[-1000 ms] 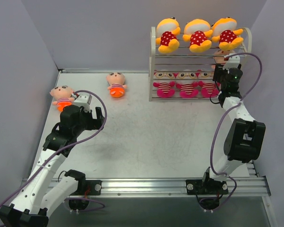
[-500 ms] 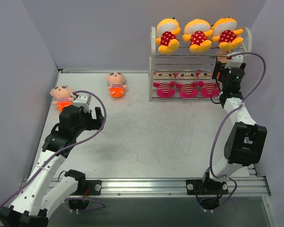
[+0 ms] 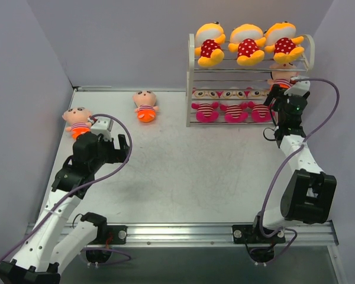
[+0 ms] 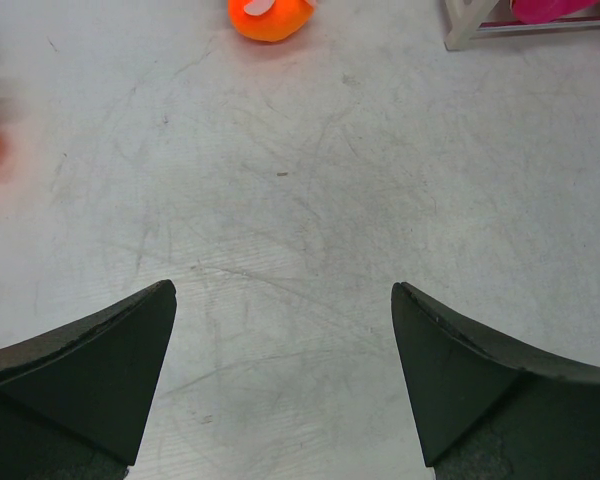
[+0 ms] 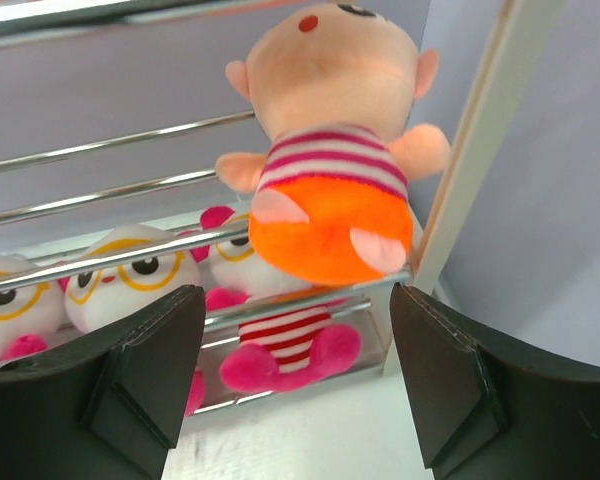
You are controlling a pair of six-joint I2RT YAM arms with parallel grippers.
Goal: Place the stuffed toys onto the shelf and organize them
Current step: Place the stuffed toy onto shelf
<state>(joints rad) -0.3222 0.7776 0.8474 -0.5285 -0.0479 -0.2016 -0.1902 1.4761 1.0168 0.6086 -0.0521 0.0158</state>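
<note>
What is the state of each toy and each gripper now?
yellow dolls, three upright on the shelf's top tier
pink-striped dolls, three on the bottom tier
peach doll, on the middle tier, not held
two other peach dolls, lying on the table
left gripper, open
right gripper, open

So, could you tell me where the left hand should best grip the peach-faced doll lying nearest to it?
Probably across the striped middle of the peach-faced doll, with the left hand coming straight down: it lies flat, face up, on the table, and its waist looks narrower than its head.
</note>
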